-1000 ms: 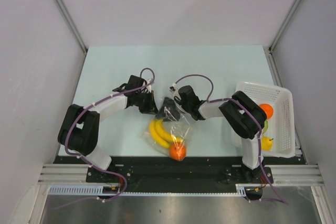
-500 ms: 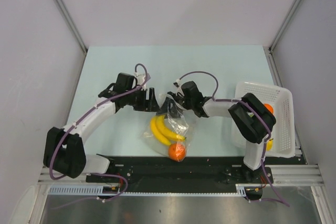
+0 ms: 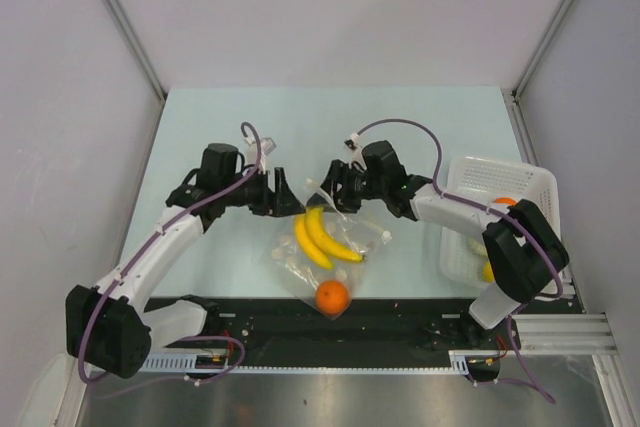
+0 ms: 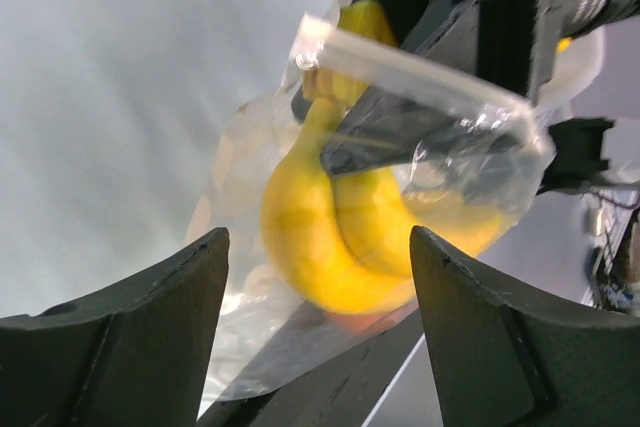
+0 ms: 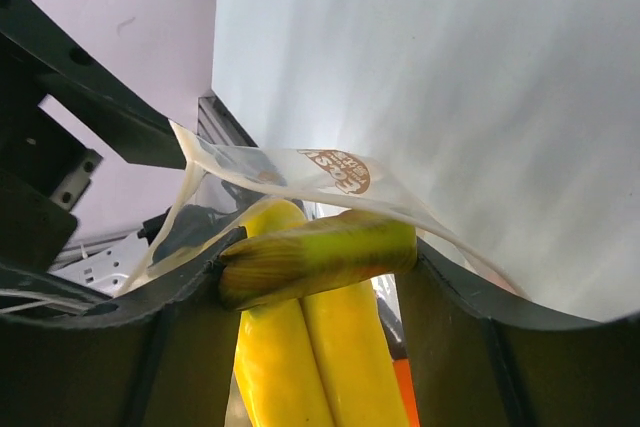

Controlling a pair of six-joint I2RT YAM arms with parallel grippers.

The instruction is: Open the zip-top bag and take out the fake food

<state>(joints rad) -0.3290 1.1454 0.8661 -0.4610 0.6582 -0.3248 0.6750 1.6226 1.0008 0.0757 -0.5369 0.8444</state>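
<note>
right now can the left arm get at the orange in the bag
Probably not. The orange sits at the near end of the zip-top bag, under plastic, and the banana bunch lies between it and the left gripper at the bag's far edge.

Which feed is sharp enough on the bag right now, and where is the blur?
Top external: evenly lit and sharp, though the zip-top bag is only faint clear film. Left wrist: the banana bunch and the bag are soft with blur. Right wrist: sharpest up close, and the bag's printed logo is fairly crisp.
</note>
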